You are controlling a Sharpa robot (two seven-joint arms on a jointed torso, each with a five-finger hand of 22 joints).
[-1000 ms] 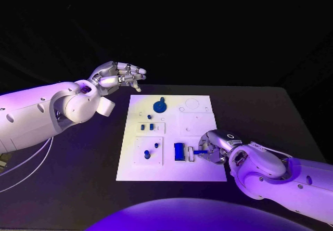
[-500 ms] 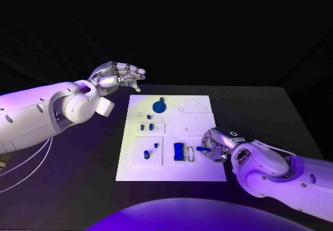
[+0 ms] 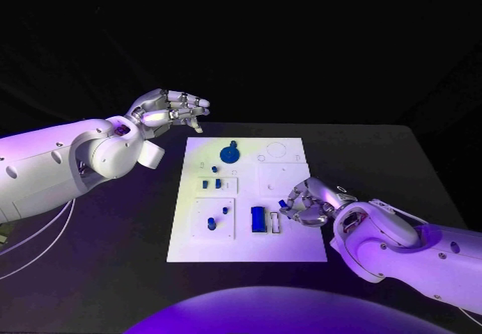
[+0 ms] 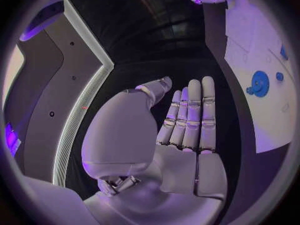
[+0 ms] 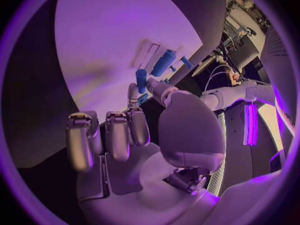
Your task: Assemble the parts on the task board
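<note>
The white task board [image 3: 291,243] lies mid-table. On it sit a blue gear [image 3: 231,152], two short blue pegs [image 3: 212,184], further small blue pieces [image 3: 212,223] and an upright blue block [image 3: 259,219]. My right hand [image 3: 307,204] hovers over the board's right side, just right of the block. It pinches a small blue peg [image 5: 141,79] between thumb and a fingertip, with the block [image 5: 164,62] beyond it. My left hand [image 3: 168,110] hangs in the air off the board's far left corner and holds nothing; its fingers [image 4: 190,115] lie side by side. The gear [image 4: 258,82] lies off to its side.
Outlined empty recesses [image 3: 277,149] mark the board's far right part. A narrow white slot piece [image 3: 276,223] lies beside the blue block. Black table [image 3: 382,167] surrounds the board on all sides.
My right hand has moved only a little up and sideways with the blue peg, still over the board's right side. The left hand has stayed where it was.
</note>
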